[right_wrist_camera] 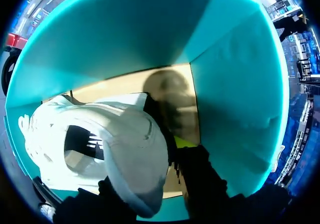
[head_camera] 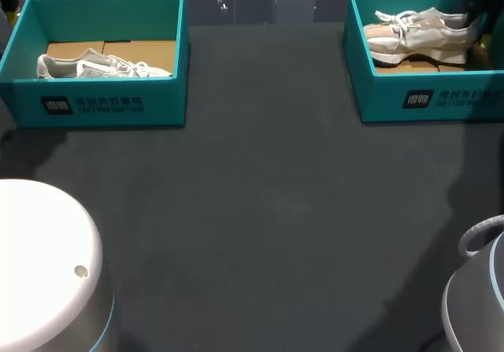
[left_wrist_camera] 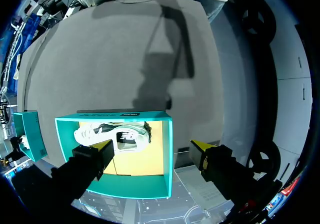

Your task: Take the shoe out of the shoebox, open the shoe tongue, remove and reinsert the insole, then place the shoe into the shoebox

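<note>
Two teal shoeboxes stand at the back of the table. The left shoebox (head_camera: pixel 102 104) (left_wrist_camera: pixel 167 149) holds a white shoe (head_camera: pixel 98 67) (left_wrist_camera: pixel 115 134) lying on its side. Above that box hangs my left gripper (left_wrist_camera: pixel 152 149), open, with nothing between its fingers. In the right shoebox (head_camera: pixel 417 100) (right_wrist_camera: pixel 235 83) lies a white and beige shoe (head_camera: pixel 421 33) (right_wrist_camera: pixel 95 144). My right arm (head_camera: pixel 482 5) comes down at this shoe's heel. My right gripper (right_wrist_camera: pixel 145 176) is inside the box with the heel between its fingers, pressed from both sides. One yellow fingertip (right_wrist_camera: pixel 182 143) shows; the other is hidden behind the heel.
The dark table mat (head_camera: pixel 268 210) stretches between and in front of the boxes. The white rounded bases of my arms sit at the near left (head_camera: pixel 39 265) and near right (head_camera: pixel 480 289).
</note>
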You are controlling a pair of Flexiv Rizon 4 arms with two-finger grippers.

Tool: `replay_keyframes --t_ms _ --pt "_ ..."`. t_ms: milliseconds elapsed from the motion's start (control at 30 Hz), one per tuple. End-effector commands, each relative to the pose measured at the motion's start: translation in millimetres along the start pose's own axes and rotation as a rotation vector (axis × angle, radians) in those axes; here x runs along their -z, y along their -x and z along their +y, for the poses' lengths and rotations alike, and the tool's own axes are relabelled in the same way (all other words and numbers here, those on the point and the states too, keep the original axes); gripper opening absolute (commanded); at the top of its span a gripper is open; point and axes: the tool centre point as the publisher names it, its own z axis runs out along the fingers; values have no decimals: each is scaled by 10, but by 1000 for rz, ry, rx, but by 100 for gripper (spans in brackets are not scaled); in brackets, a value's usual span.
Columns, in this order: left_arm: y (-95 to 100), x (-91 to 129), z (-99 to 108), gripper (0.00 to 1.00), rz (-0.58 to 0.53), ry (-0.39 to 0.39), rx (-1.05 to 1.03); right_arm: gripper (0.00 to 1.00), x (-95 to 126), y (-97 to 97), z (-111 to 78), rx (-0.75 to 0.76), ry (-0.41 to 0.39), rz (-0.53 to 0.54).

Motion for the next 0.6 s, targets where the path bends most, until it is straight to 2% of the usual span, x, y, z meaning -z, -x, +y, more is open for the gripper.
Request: replay_keyframes --t_ms 33,367,600 --pt "-2 5 -12 100 2 2 -1 0 128 58 -56 -2 7 -12" --pt "-2 5 -12 100 2 2 -1 0 173 219 -17 16 18 -47" --pt "-2 5 -12 100 2 2 -1 0 411 187 14 42 44 -61"
